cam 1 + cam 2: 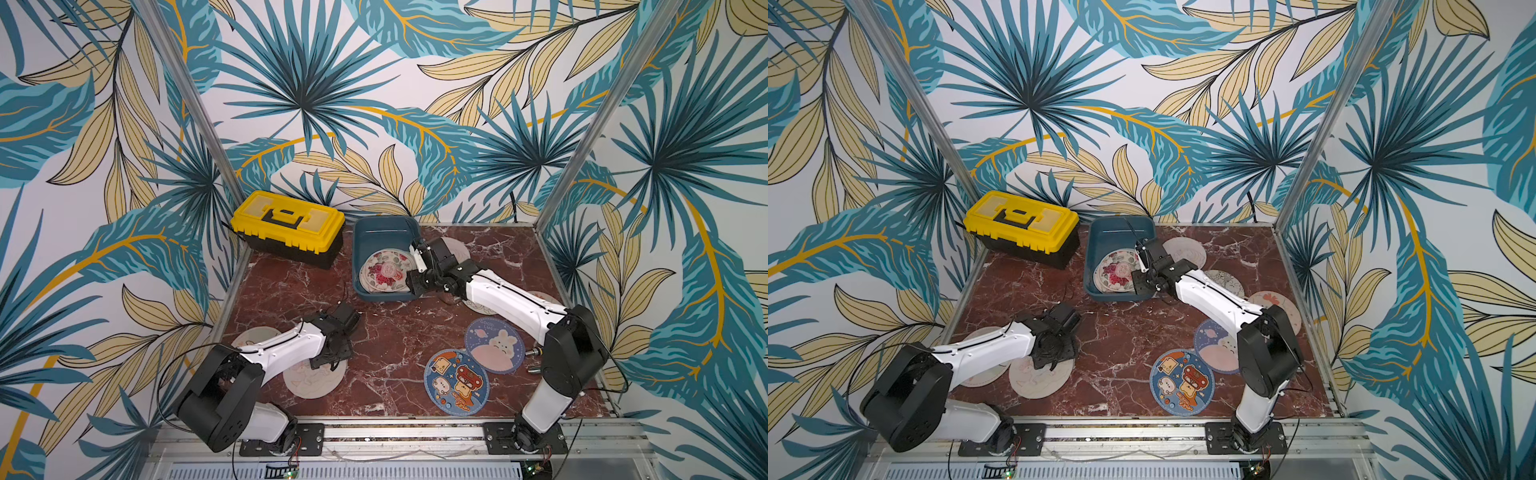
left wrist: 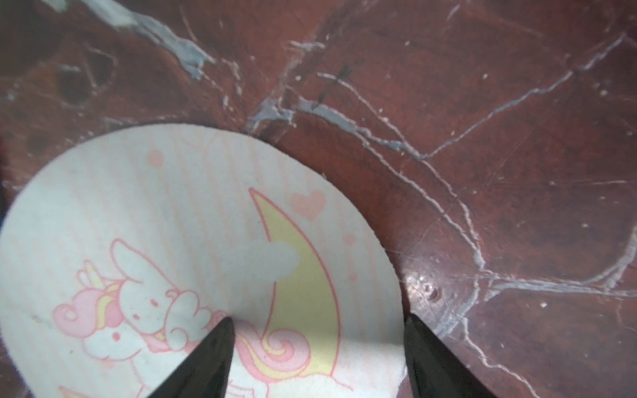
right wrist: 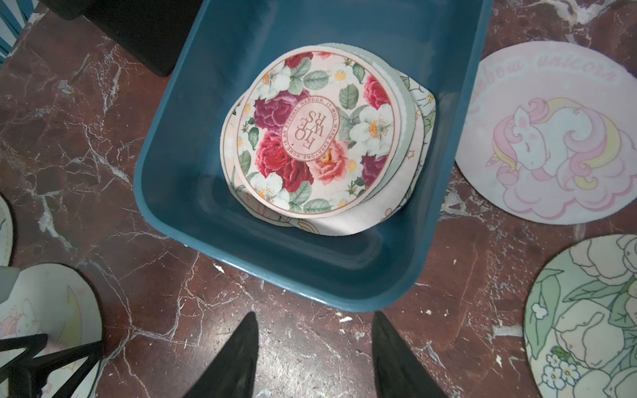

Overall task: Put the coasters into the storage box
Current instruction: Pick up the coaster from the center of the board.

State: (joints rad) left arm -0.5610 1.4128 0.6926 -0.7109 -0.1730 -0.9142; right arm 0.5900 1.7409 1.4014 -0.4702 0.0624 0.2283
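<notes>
Coasters (image 3: 320, 138) lie stacked in storage box (image 3: 165, 155) — right claw (image 3: 313, 317) gapes empty.

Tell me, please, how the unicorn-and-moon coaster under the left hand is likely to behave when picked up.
The unicorn-and-moon coaster looks thin with a fuzzy, cloth-like edge, so it is probably light and floppy. It lies flat on the marble table, so a pinch may buckle it. The left hand straddles its rim; held there, it would likely droop.
</notes>
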